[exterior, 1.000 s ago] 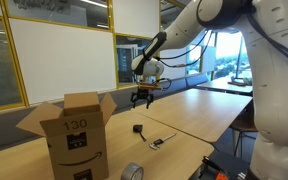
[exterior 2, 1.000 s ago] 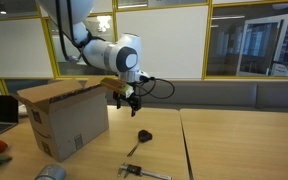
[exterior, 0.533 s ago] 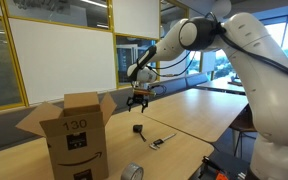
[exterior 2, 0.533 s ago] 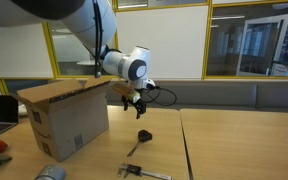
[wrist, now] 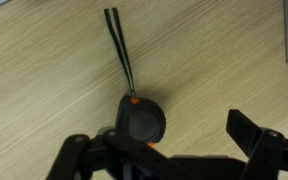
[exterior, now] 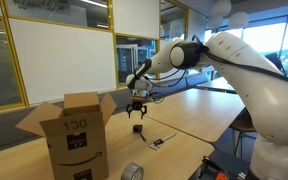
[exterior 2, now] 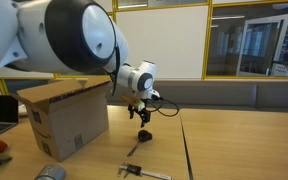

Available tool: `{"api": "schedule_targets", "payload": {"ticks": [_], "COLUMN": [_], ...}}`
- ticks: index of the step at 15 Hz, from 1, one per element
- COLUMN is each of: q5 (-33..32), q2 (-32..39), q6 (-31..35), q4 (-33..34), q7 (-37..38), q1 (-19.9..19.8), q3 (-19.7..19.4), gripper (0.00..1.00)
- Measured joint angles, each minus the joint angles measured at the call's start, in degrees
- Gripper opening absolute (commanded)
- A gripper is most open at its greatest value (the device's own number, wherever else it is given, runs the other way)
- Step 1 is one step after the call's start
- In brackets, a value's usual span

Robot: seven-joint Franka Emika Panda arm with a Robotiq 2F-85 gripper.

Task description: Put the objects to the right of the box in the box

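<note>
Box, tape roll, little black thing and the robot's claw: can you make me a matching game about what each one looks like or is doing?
Things:
1. box
2. tape roll
3. small black piece
4. gripper

Descriptions:
A. open, hovering in the air
B. lying right under the gripper, thin cord trailing from it
C. brown cardboard, flaps standing open
D. grey ring standing on its edge

Pairs: 1-C, 2-D, 3-B, 4-A

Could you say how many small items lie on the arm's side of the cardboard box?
3: black piece below the jaws, thin stick gadget beside it, grey tape roll before the box; others may be hidden.
</note>
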Motion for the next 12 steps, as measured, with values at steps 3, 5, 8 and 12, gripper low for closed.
{"api": "schedule_targets", "payload": {"ticks": [3, 5, 8, 12], "q5": [0.0, 0.0, 0.0, 0.0], "q2": [4.1, 6.6, 10.2, 14.3], "q6": [-2.7, -4.3, -6.5, -8.9], "q4": [4.9, 7.6, 11.8, 17.2], "q7": [1.2, 1.7, 2.7, 5.0], "q1": [-0.6, -1.1, -1.7, -2.0], "q3": [-0.3, -0.4, -0.4, -0.4], "gripper": [1.00, 1.00, 1.00, 1.00]}}
